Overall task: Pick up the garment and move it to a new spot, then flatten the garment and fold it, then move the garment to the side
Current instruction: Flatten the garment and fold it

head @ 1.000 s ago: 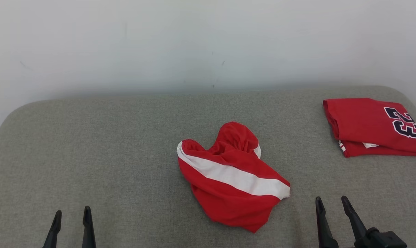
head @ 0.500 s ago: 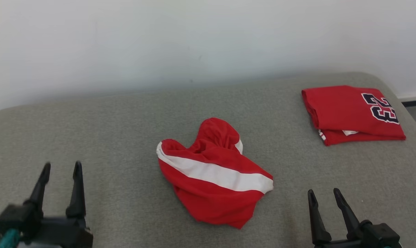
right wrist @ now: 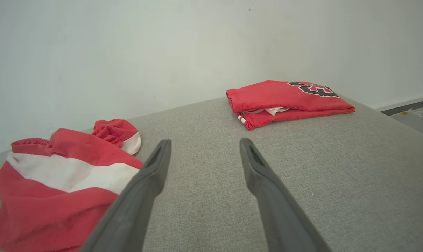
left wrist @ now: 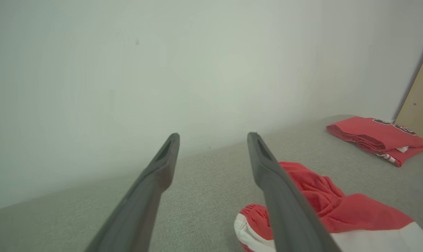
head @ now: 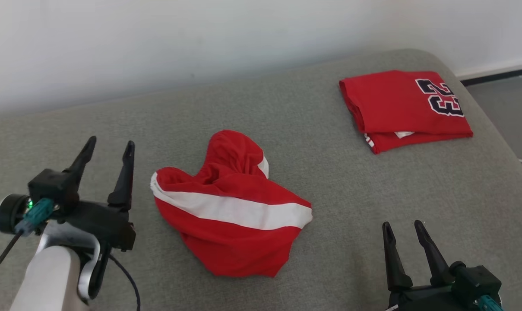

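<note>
Noting: your garment [head: 230, 211] lies crumpled mid-pad [head: 330, 181], toward the front edge, with nothing flattened yet. Left gripper [head: 112, 141] hovers just beside its left side, jaws apart and empty, likely placed for the pickup. Right gripper [head: 401, 223] sits open by the front edge. Jersey [head: 399, 103], folded, occupies the far right corner; avoid it.

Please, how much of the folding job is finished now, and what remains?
Done: nothing on this piece; the red garment with the white stripe lies crumpled on the grey cushion. A folded red jersey already sits at the far right. In hand: nothing held; the left gripper stands open beside the garment, the right gripper open nearer the robot. Left: pick up, move, flatten, fold, set aside.
</note>
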`<state>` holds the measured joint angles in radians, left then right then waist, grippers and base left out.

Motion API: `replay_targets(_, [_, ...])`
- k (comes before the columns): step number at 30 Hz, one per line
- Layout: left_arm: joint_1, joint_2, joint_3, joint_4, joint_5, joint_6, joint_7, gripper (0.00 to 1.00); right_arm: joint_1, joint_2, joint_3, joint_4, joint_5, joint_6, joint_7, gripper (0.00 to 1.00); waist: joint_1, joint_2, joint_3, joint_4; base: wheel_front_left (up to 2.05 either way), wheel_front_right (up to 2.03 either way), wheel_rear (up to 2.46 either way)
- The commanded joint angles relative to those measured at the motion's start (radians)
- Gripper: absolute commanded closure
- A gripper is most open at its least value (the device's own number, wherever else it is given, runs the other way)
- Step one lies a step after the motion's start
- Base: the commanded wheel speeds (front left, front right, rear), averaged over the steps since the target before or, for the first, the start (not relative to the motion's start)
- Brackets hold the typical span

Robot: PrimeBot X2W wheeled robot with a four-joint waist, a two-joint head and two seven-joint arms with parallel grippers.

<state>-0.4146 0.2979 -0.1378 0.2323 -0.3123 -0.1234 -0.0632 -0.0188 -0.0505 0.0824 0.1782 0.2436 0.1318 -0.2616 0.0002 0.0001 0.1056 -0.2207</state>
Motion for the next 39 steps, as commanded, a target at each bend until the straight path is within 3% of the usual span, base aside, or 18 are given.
replay_targets(1, [-0.012,0.000,-0.005,0.009,-0.010,-0.001,0.005,0.00,-0.004,0.000,-0.001,-0.001,0.002,-0.002,-0.004,0.00,-0.0002,-0.0001,0.032,-0.033,0.00,0.00,0.00])
replay_targets(12, [-0.104,-0.007,-0.116,0.200,-0.050,-0.006,0.085,0.00,-0.019,0.000,-0.017,-0.012,-0.007,-0.002,-0.004,0.00,-0.0002,-0.0001,0.070,-0.055,0.00,0.00,0.00])
replay_targets(22, [-0.115,-0.016,-0.144,0.356,-0.086,-0.007,0.123,0.00,-0.021,0.000,-0.018,-0.009,-0.005,-0.002,-0.003,0.00,-0.0002,-0.0001,0.078,-0.071,0.00,0.00,0.00])
replay_targets(23, [-0.115,-0.018,-0.143,0.364,-0.090,-0.006,0.124,0.28,-0.020,0.000,-0.019,-0.009,-0.005,-0.002,-0.003,0.00,-0.0002,-0.0001,0.077,-0.071,0.00,0.00,0.00])
replay_targets(24, [-0.115,-0.019,-0.145,0.373,-0.087,-0.004,0.128,0.72,-0.019,0.000,-0.020,-0.009,-0.005,-0.002,-0.003,0.00,-0.0002,-0.0001,0.076,-0.071,0.00,0.00,0.00])
replay_targets(25, [-0.115,-0.020,-0.148,0.379,-0.086,-0.003,0.130,1.00,-0.018,0.000,-0.023,-0.009,-0.006,-0.002,-0.003,0.00,-0.0002,-0.0001,0.075,-0.069,0.00,0.00,0.00])
replay_targets(32, [-0.095,-0.028,-0.144,0.394,-0.087,0.020,0.071,1.00,-0.005,0.000,-0.032,-0.008,-0.016,-0.002,-0.003,0.00,-0.0002,-0.0001,0.043,-0.027,0.00,0.00,0.00])
replay_targets(39, [-0.016,-0.054,-0.126,0.302,-0.110,0.056,0.001,1.00,0.021,0.001,-0.044,-0.006,-0.018,-0.002,-0.003,0.00,-0.0002,-0.0001,-0.001,0.040,0.00,0.00,0.00])
